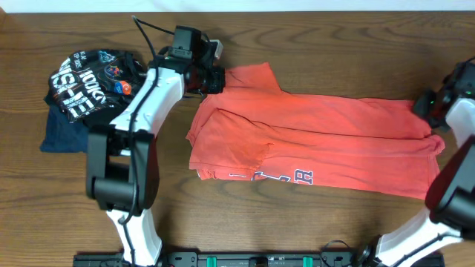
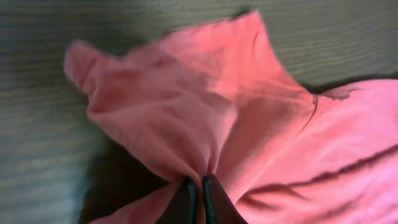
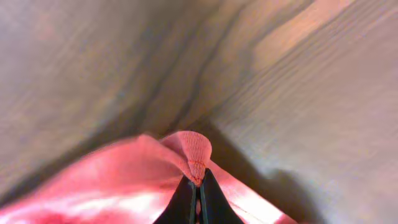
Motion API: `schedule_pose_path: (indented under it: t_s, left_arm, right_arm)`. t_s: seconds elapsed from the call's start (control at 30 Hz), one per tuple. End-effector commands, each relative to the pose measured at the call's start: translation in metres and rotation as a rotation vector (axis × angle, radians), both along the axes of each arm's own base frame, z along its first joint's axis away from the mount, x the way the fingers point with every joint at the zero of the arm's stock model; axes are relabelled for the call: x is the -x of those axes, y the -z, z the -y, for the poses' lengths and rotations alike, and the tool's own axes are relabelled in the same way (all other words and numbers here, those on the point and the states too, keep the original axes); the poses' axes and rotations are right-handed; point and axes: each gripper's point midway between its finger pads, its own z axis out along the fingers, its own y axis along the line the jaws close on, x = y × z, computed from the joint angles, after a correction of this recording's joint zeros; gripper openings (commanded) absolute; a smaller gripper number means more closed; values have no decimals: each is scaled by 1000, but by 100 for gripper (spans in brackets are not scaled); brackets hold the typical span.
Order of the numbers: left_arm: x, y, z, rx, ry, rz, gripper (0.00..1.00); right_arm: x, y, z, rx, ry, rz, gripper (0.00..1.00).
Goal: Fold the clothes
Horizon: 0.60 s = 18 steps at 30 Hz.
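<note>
Pinching the orange-red short-sleeved cotton T-shirt [image 1: 319,141] at both ends, spread sideways mid brown wooden worktop [image 1: 312,44] | left gripper [image 2: 199,186] clenched on bunched sleeve cloth | right gripper [image 3: 198,186] clenched on hem edge | likely soft, light, limp knit; wrinkles easily, grip at seams

The overhead camera looks straight down on the worktop [image 1: 297,44] from well above, taking in the whole orange-red T-shirt [image 1: 319,141]. The left wrist camera sits just behind the left end effector [image 2: 199,185], facing forward past it, very near the shirt's sleeve end. The right wrist camera looks likewise past the right end effector [image 3: 198,185] at the shirt's opposite end and bare wood. Each wrist view shares with the overhead only its own small patch of cloth
</note>
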Motion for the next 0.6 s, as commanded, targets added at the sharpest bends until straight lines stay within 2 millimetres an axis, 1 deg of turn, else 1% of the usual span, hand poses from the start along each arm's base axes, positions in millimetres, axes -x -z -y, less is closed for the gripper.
schedule_pose_path:
  t_s: [0.0,0.1,0.17,0.27,0.3,0.47,0.57]
  left_arm:
    - [8,-30,-9,4,-21,22,6]
    - [22,-35,-15,-5,-29,-22,6]
    - [34,-39,-20,-12,-35,-57,6]
    - [53,-48,-29,-22,-47,-108,6]
    - [56,-49,-30,-23,-48,-114,6]
    - [82,-61,-37,-36,-45,-167,6]
    - [96,-64,-39,-44,-45,-212,6]
  right_arm:
    - [7,-52,14,70,38,61,2]
    - [30,-61,11,62,58,12,3]
    - [48,-59,10,57,76,-55,3]
    - [82,-48,7,34,103,-190,4]
    - [87,-47,6,30,108,-210,4]
    - [112,-42,6,-8,135,-295,6]
    - [129,-39,6,-39,165,-340,6]
